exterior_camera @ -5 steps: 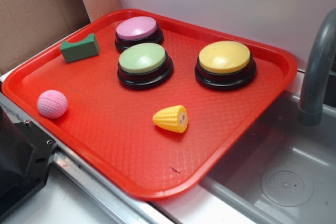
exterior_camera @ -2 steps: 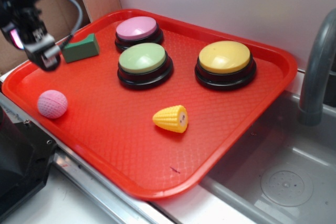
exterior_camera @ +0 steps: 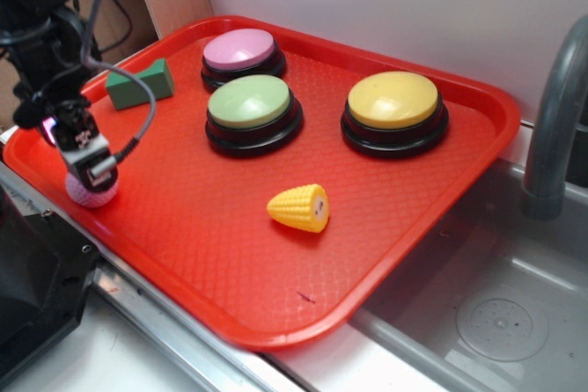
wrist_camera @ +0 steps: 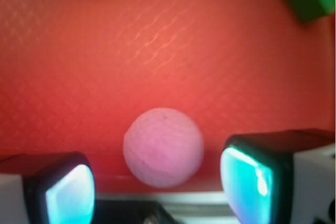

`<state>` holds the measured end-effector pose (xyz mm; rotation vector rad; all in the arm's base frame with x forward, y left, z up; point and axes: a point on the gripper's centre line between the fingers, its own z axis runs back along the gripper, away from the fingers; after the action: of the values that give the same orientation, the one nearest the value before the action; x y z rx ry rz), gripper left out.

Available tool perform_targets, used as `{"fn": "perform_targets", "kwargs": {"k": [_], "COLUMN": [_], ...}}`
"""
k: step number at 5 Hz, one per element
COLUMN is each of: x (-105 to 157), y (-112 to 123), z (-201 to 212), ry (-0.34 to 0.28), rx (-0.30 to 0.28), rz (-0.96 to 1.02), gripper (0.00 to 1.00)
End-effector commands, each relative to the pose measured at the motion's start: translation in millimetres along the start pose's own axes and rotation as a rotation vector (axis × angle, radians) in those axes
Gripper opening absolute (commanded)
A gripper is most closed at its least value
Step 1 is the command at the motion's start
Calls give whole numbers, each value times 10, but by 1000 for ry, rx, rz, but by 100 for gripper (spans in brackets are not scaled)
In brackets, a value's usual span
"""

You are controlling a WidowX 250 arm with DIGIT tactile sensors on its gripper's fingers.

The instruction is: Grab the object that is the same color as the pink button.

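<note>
The small pink dimpled ball (exterior_camera: pixel 92 196) lies near the tray's front left rim, mostly hidden behind my gripper (exterior_camera: pixel 84 164) in the exterior view. In the wrist view the ball (wrist_camera: pixel 163 147) sits between and just ahead of my two fingertips, touching neither. My gripper (wrist_camera: pixel 157 184) is open, a wide gap on each side of the ball. The pink button (exterior_camera: pixel 242 50) stands at the back of the tray, far from the gripper.
The red tray (exterior_camera: pixel 404 227) also holds a green button (exterior_camera: pixel 251 104), a yellow button (exterior_camera: pixel 393 102), a yellow toy corn (exterior_camera: pixel 299 207) and a green block (exterior_camera: pixel 138 85). A grey sink (exterior_camera: pixel 496 319) and faucet (exterior_camera: pixel 551 126) lie to the right. Cardboard stands at back left.
My gripper has come in from the upper left and dropped down over the pink ball. Nothing on the tray has shifted.
</note>
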<state>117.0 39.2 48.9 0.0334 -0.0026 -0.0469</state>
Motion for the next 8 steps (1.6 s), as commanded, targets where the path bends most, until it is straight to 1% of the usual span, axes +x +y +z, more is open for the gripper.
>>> {"fn": "perform_targets", "kwargs": {"k": [1, 2, 3, 4, 5, 6, 7, 8], "x": [152, 160, 206, 355, 459, 522, 515, 455], "y": [-258, -236, -202, -301, -415, -428, -332, -213], "z": [-279, -217, -17, 490, 932, 1237, 1484, 1528], "ry": [76, 95, 111, 63, -3, -49, -100, -117], "rx": [29, 74, 74, 109, 99, 16, 10, 1], "rz": [-88, -96, -92, -121, -120, -59, 14, 138], "gripper": [0, 0, 0, 0, 0, 0, 0, 0]}}
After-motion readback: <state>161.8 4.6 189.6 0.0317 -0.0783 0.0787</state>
